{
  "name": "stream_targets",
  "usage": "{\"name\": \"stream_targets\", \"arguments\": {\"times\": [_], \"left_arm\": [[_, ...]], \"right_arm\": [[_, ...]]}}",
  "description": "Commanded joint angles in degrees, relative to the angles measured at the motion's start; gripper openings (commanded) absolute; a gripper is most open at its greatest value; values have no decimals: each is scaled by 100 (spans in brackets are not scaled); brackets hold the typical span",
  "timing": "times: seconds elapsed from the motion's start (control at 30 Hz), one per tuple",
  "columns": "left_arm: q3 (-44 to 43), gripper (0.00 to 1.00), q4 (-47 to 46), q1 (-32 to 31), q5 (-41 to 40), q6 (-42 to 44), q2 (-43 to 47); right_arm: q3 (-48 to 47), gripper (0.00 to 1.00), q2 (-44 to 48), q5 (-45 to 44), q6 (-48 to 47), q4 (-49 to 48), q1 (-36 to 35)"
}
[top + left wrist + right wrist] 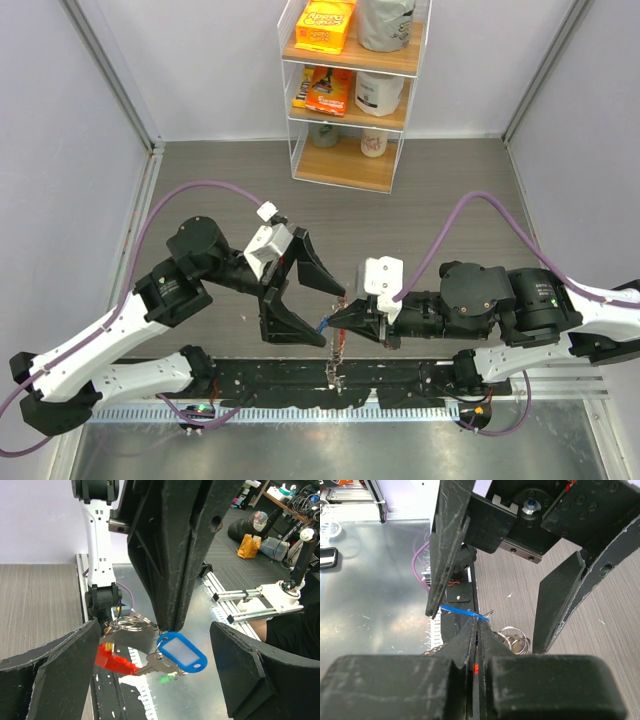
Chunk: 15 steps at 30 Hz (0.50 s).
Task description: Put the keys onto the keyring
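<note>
**tom:** So at that point your right end effector (476, 630) was pinched shut on the keyring (131, 623), right about where the loop met the blue key (181, 651) tag at its end. The whole bunch hung off it in the air, over the near edge of the surface (450, 200) between the arm bases. The red piece (116, 660) dangled low on the left in your left wrist view.

**jo:** Yep, and your left end effector (330, 315) was spread wide, one finger either side of the bunch, touching nothing. I couldn't tell which keys were actually threaded on. The silver blades were bunched under the blue tag with a speck of green behind.

**tom:** My guess on handling: the lot was light but floppy. The loop looked like stiff, slick metal, and anything hanging from it would've swung and twisted if you bumped it.

**jo:** Agreed. I'd have gone for the blue plastic tag with the left, flat faces in the pinch. Plastic likely grips better than thin blades, and it gives you a handle to steer the bunch. Grab the loop itself and it could've squirted out.
</note>
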<state>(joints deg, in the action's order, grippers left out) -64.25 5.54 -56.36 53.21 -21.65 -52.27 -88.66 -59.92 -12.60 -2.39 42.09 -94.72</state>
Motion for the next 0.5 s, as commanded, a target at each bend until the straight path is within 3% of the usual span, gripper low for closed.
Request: {"name": "stream_targets", "arguments": {"times": [0.0, 0.47], "left_arm": [[-35, 96, 201, -24, -153, 205, -2], [-18, 74, 544, -24, -215, 328, -2]], "right_arm": [[-318, 5, 51, 74, 37, -377, -20], [-301, 6, 191, 74, -24, -412, -12]]}}
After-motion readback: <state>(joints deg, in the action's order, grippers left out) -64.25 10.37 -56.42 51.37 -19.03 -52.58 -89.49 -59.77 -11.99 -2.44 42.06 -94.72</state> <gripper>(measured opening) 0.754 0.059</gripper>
